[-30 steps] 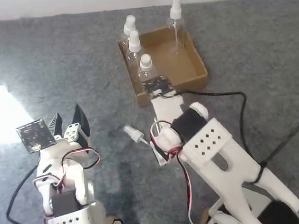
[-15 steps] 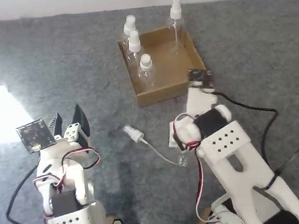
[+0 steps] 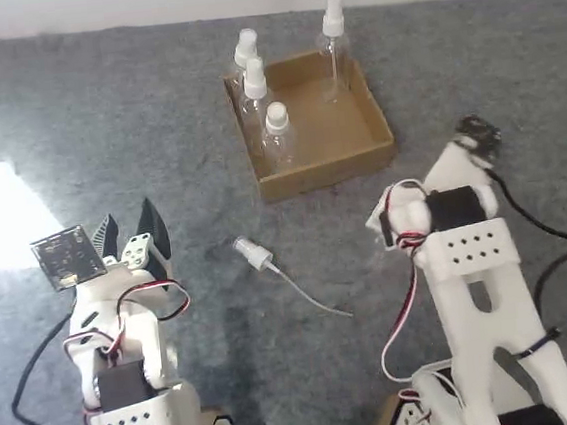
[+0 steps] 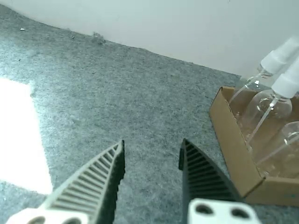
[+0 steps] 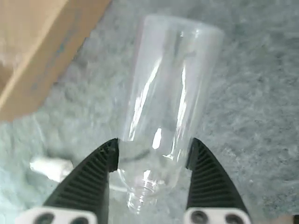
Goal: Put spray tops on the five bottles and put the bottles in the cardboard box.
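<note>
Bottle [image 5: 163, 88], capless, gripped near neck by right hand [image 5: 154, 143], near box [image 3: 330, 175]. Left hand [image 4: 152, 145] part open. Spray top [image 3: 252, 251] loose on worktop [image 3: 103, 109].

I saw four clear bottles [image 3: 278, 143] with white spray tops [image 3: 276, 116] standing upright in the cardboard box [image 3: 330, 173], a fifth, uncapped bottle [image 5: 168, 93] pinched near its neck by the right gripper [image 5: 153, 144], and one loose spray top [image 3: 254, 252] lying on the carpet [image 3: 104, 119] near the box.

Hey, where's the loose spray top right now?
In the high view the loose spray top lies on the carpet between the left arm and the right arm, just on the near side of the cardboard box.
</note>
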Robot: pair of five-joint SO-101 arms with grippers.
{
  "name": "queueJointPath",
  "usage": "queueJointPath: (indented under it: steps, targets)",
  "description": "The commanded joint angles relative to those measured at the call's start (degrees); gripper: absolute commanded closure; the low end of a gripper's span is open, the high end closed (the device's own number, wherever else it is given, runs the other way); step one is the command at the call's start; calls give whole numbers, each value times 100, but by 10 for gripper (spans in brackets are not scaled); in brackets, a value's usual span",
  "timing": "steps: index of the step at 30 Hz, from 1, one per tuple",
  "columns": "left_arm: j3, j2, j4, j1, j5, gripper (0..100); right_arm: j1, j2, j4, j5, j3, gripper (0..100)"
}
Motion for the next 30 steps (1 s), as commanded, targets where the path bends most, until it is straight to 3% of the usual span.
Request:
queueJointPath:
  steps: [1, 16, 30]
  targets:
    - [-75, -53, -202, 9, -141, 819, 215, -180, -154, -264, -53, 918]
    - [-75, -53, -202, 9, -149, 819, 233, -75, -884, -1020, -53, 920]
    - [-75, -53, -202, 9, -149, 819, 804, 2141, -1560, -1618, -633, 918]
